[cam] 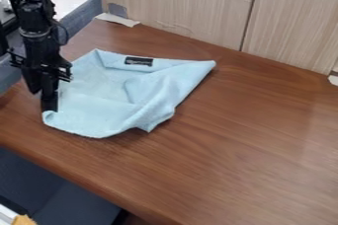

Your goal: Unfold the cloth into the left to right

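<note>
The black gripper hangs down at the left of the camera view, its lower end at the left edge of the cloth, by the lower left corner. Light blue and wrinkled, the cloth lies on the left part of the brown table. A dark label shows near its upper edge. One pointed corner extends to the right, and the lower right edge is bunched in raised folds. The gripper covers part of the cloth's left edge, and whether it holds the fabric cannot be made out.
The wooden table extends right and toward the front, with its front edge running diagonally at lower left. A pale wood-grain panel stands along the back. Scraps of white tape sit at the table's back left corner.
</note>
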Robot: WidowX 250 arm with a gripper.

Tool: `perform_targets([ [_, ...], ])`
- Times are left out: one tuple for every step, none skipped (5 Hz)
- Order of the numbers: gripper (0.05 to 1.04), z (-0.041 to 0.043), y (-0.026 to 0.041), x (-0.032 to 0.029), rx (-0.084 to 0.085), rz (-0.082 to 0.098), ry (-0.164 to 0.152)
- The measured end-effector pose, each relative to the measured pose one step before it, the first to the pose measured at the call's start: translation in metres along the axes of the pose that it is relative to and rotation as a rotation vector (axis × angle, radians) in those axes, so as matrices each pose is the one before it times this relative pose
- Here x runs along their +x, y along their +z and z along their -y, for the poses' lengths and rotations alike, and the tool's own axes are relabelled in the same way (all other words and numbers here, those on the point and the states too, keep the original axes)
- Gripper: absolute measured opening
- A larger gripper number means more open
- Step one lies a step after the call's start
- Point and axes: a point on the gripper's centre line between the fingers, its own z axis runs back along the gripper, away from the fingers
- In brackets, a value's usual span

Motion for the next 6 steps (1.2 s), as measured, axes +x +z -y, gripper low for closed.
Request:
perform_targets([
  [0.793,0.00018,0.00096,0.00093,0.0037,0.0025,-0.003],
  [1.001,0.00292,-0.00026,0.00037,-0.0175,0.0037,0.0023],
  [1.005,-0.00121,0.00589,-0.00149,0.0109,0.011,0.0106],
  [1.0,-0.00129,0.01227,-0.00122,0.0158,0.0303,0.0025],
  [1.0,-0.00166,0.02931,0.00098,0.0222,0.0776,0.0003],
  [1.0,-0.00267,0.01483,0.00246,0.0209,0.0338,0.0058],
])
